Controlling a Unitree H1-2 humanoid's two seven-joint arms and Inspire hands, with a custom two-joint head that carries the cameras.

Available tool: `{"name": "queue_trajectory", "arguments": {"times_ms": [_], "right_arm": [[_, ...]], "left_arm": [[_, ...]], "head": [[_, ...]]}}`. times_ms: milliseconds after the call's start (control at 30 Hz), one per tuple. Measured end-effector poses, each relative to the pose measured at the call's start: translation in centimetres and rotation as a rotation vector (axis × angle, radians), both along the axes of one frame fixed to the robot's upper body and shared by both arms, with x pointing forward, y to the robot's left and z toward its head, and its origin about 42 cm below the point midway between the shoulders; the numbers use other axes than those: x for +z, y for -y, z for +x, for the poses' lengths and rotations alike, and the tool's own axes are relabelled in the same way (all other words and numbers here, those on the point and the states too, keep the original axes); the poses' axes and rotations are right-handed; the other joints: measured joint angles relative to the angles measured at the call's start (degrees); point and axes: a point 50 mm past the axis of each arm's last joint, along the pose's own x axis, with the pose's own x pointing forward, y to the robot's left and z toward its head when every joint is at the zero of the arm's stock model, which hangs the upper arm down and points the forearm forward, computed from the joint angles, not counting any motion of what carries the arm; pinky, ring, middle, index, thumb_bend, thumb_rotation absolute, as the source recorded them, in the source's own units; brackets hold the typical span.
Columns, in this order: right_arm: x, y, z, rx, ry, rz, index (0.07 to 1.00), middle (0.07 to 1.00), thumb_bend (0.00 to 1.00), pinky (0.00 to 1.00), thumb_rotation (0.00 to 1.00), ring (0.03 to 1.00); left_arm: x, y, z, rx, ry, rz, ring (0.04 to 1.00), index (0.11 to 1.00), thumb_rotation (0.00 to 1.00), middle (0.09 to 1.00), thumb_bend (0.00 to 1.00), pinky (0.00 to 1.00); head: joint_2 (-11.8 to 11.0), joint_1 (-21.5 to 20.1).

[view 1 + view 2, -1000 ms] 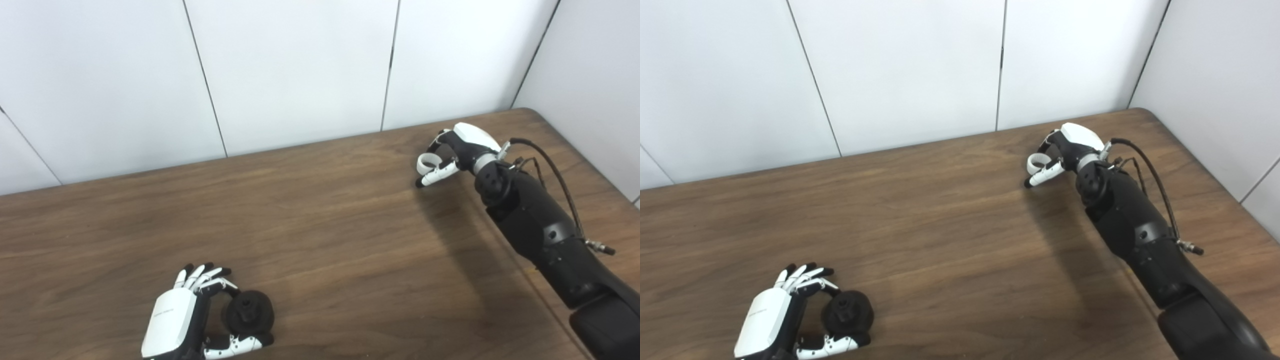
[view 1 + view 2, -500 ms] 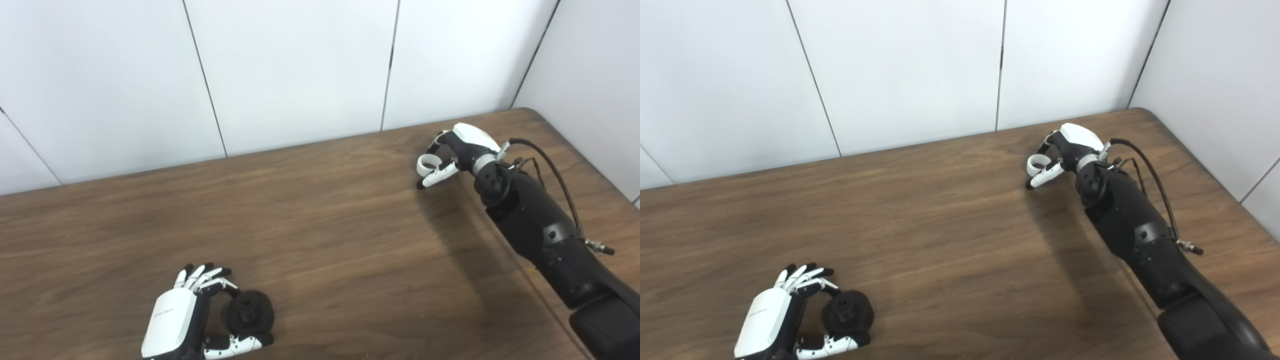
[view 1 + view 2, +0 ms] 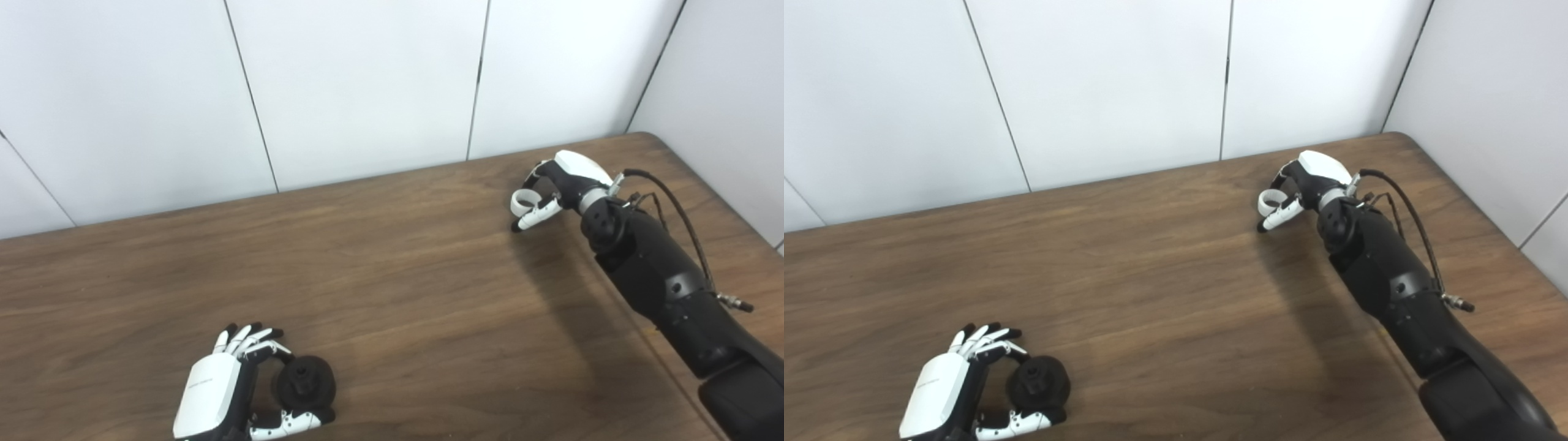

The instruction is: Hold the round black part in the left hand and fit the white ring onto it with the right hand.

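Left hand (image 3: 214, 392) shell bears unreadable grey lettering, beside black part (image 3: 304, 384)

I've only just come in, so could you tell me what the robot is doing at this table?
The robot is putting two parts together. Its left hand, near the front edge of the wooden table, is closed around a round black part that seems to rest on the tabletop. Its right hand, far across the table near the back right corner, pinches a white ring between thumb and fingers. The two parts are well apart, so the ring is not yet fitted.
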Motion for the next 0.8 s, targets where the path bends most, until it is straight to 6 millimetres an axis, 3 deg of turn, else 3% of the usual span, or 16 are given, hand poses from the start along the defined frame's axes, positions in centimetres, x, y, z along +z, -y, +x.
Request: {"name": "queue_trajectory", "arguments": {"times_ms": [133,167,267,800], "right_arm": [[0.01,0.01,0.0,0.0,0.0,0.002,0.593,0.912,0.79,1.0,0.21,1.0],[0.02,0.01,0.01,0.0,0.0,0.002,0.533,0.911,0.63,1.0,0.18,1.0],[0.12,0.01,0.05,0.001,0.004,0.007,0.495,0.88,0.53,1.0,0.14,1.0],[0.11,0.11,-0.05,0.001,0.007,0.018,0.489,0.848,0.52,1.0,0.13,1.0]], "left_arm": [[0.0,0.0,0.0,0.0,0.0,0.0,0.912,0.484,0.05,0.812,0.52,1.0],[0.0,0.0,0.0,0.0,0.0,0.0,0.912,0.484,0.05,0.813,0.52,1.0],[0.01,0.01,0.0,0.0,0.0,0.0,0.911,0.484,0.05,0.812,0.52,1.0],[0.05,0.04,0.0,0.0,0.002,-0.002,0.911,0.484,0.05,0.811,0.52,1.0]], "head": [[0.0,0.0],[0.1,0.0],[0.1,0.0],[0.4,0.2]]}}
